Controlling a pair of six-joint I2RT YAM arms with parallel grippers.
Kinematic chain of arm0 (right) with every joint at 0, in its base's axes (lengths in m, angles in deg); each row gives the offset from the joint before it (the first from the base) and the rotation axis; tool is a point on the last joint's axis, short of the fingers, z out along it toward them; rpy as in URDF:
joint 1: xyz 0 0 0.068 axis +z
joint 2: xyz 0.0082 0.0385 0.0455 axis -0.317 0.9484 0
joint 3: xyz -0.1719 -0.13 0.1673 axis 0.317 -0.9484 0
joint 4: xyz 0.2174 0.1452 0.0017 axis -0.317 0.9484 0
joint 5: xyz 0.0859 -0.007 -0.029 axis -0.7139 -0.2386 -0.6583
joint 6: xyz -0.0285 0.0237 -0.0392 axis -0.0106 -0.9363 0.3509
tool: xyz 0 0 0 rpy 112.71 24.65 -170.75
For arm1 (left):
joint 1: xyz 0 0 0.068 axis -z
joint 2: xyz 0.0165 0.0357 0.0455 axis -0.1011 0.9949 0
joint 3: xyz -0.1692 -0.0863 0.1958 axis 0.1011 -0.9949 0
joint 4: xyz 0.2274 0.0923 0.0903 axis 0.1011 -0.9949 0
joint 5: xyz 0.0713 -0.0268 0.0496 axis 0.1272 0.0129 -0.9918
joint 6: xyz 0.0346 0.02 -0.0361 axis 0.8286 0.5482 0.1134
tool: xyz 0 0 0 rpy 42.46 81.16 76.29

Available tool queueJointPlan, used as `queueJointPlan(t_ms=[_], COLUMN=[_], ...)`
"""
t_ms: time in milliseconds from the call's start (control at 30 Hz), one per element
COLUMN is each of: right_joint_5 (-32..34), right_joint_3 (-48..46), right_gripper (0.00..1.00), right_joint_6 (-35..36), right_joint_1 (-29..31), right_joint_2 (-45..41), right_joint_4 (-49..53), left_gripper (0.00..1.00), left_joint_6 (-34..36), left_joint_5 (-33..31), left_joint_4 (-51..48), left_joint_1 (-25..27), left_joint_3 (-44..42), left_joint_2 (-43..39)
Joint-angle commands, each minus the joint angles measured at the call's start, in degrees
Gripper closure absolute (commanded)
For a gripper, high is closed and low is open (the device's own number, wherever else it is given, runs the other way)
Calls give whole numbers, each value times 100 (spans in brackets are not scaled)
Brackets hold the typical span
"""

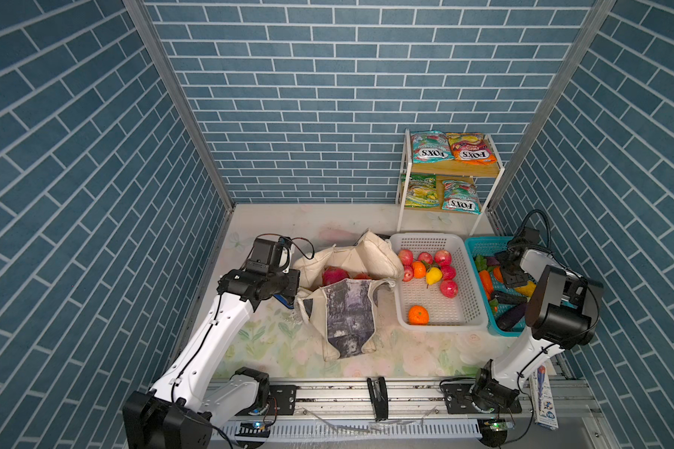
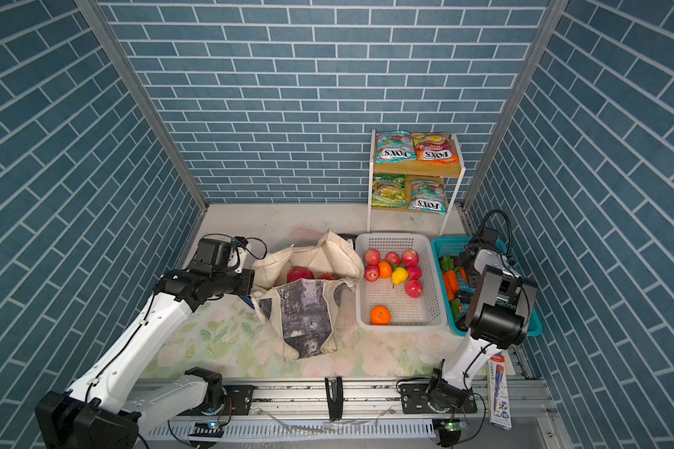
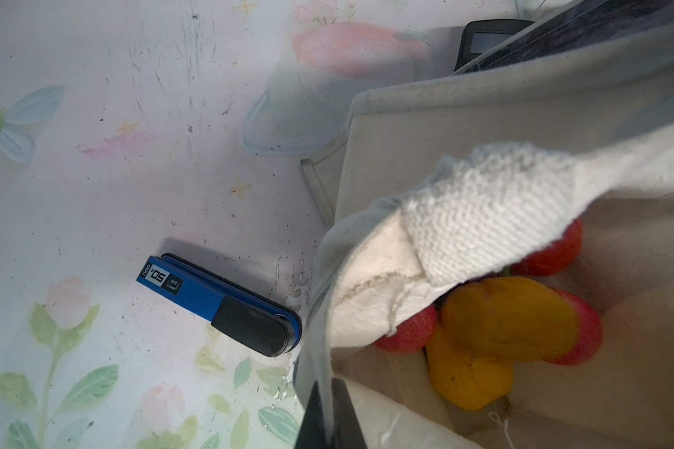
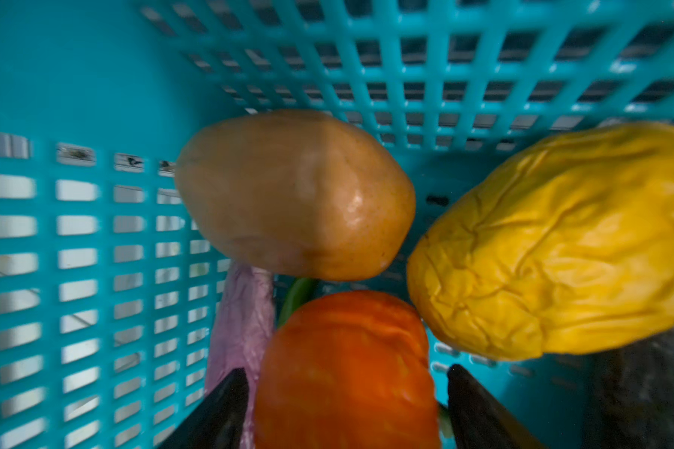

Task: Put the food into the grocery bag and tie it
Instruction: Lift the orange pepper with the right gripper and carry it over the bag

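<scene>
Right of the bag (image 1: 349, 311), my right jaws sit spread around a squashy-looking orange veggie (image 4: 343, 350); I'd squeeze its middle gently. My left jaws pinch the bag's floppy rim.

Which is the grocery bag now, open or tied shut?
Open: the grocery bag gapes, food shows inside, and the left gripper pinches its rim.

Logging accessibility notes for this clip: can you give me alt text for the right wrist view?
The right gripper, jaws open, straddles an orange vegetable lying in a teal basket, not visibly gripping it. Beyond it lie a smooth brown potato-like piece and a wrinkled yellow piece, with a pale purple piece beside the orange one.
</scene>
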Motion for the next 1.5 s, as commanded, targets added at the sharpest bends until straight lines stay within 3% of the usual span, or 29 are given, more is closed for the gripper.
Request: queueJointPlan(t_ms=[0, 133, 333, 533, 800, 1000, 1167, 1467], right_joint_5=[13, -3, -89, -198, -692, -943, -1011, -926], right_joint_3=[123, 88, -306, -715, -1309, -1314, -1123, -469], right_gripper=[16, 21, 47, 57, 56, 56, 56, 56], right_joint_6=[-149, -154, -160, -147, 45, 497, 772, 895], right_joint_1=[-16, -16, -16, -20, 40, 441, 1216, 2904], right_joint_2=[124, 96, -355, -1144, -2638, -3735, -4273, -4316], right_joint_4=[53, 27, -418, -482, -318, 283, 679, 1089], left_gripper=[95, 95, 95, 95, 95, 95, 95, 95], left_joint_6=[41, 41, 41, 34, 33, 24, 24, 23], left_joint_5=[60, 62, 64, 60, 77, 71, 76, 67], left_joint_4=[-73, -73, -73, -77, -64, -64, -64, -55], left_joint_1=[-28, -28, -28, -28, -28, -28, -28, -28], left_joint_3=[-4, -4, -4, -12, -8, -13, -13, -22], left_joint_2=[41, 36, 16, -30, -54, -79, -91, -124])
